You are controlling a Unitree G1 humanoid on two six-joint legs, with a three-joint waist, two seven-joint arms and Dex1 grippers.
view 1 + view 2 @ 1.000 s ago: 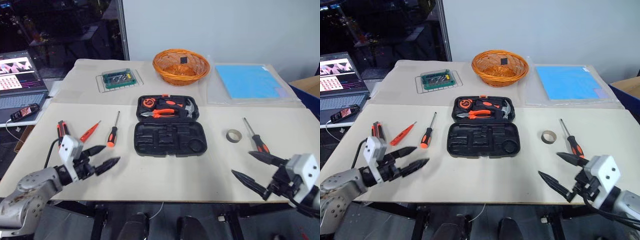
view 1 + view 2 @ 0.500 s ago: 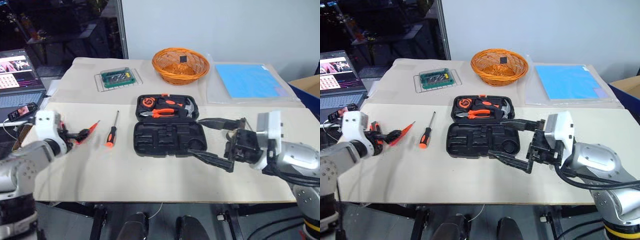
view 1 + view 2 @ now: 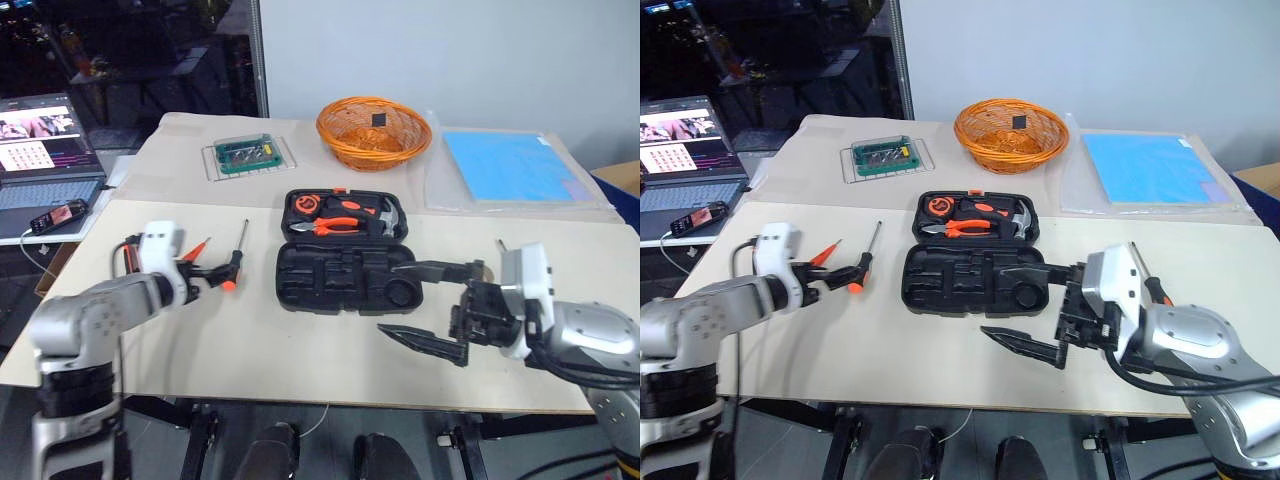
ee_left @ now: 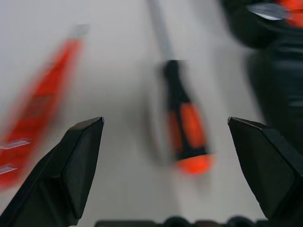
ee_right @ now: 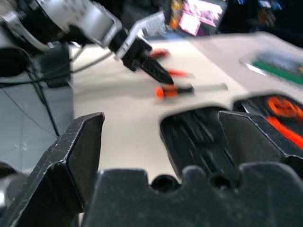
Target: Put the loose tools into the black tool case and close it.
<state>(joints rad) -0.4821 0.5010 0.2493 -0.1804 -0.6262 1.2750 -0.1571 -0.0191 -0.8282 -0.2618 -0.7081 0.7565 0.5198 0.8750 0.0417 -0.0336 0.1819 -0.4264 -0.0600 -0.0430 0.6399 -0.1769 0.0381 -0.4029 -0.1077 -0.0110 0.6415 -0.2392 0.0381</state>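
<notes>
The black tool case (image 3: 345,280) lies open mid-table. Its far half (image 3: 342,213) holds pliers, a hammer and other orange tools. Left of it lie a silver-shafted screwdriver (image 3: 237,252) and a thin orange tester screwdriver (image 3: 196,248). My left gripper (image 3: 220,270) is open, just above the screwdriver's handle (image 4: 187,137), with a finger on either side. A stubby orange-and-black tool (image 3: 128,252) peeks out behind that wrist. My right gripper (image 3: 388,298) is open at the case's near right corner and points left. Another screwdriver (image 3: 1151,286) lies behind that hand.
At the back of the table stand an orange wicker basket (image 3: 373,130), a green tray of bits (image 3: 245,157) and a blue sheet (image 3: 510,165). A laptop (image 3: 50,150) and a phone (image 3: 60,213) sit on a side table to the left.
The left gripper came down from the near edge, went past the tester screwdriver and now straddles the silver-shafted screwdriver. The right gripper swung in from the near right edge to the case. The camera shifted.
</notes>
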